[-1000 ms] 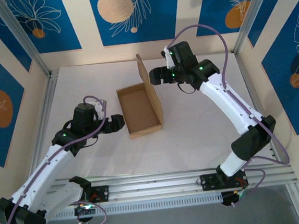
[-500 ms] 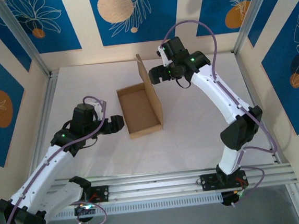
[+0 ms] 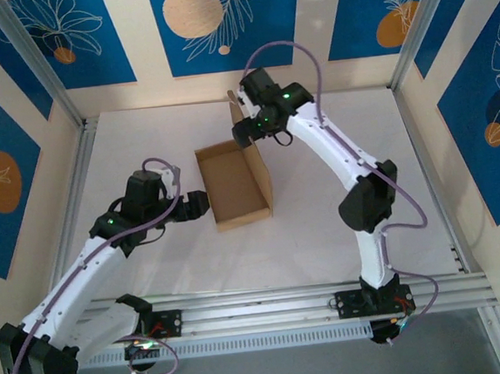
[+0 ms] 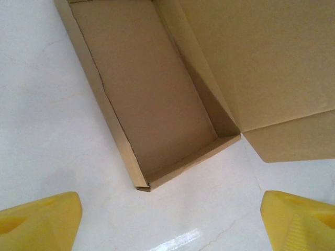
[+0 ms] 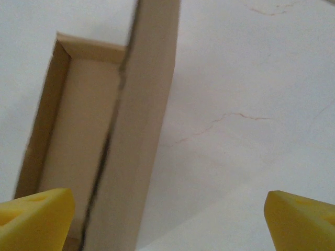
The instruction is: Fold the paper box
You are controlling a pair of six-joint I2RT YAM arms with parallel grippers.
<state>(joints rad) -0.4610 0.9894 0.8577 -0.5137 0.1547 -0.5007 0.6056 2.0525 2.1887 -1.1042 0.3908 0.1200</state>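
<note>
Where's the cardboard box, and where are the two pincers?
paper box [image 3: 230,184]: top view, on its inner floor.
left pincer [image 3: 201,205]: top view, midway between its fingertips.
right pincer [image 3: 239,135]: top view, midway between its fingertips, at the box's upright flap.

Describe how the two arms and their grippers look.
The left arm and right arm have white links, black joints and small green lights. A lilac cable loops along each. The left gripper and right gripper are black, with yellow wedge-shaped fingertips.
</note>
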